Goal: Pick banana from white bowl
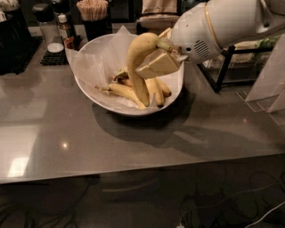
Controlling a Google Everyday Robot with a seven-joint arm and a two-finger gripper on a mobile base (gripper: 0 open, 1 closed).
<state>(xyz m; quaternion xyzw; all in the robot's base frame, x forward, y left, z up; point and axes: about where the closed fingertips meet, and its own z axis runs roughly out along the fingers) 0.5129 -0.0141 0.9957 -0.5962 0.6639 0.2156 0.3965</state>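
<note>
The white bowl, lined with crinkled white paper, stands on the grey counter and holds several bananas. My gripper hangs over the right half of the bowl, shut on a yellow banana. That banana is lifted above the others, its upper end arched by the gripper and its lower tip pointing down into the bowl. The white arm reaches in from the upper right.
Behind the bowl stand shakers on a black mat and a cup of wooden stirrers. A black wire rack with packets sits at the right, next to a white card stand. The counter's front edge runs below.
</note>
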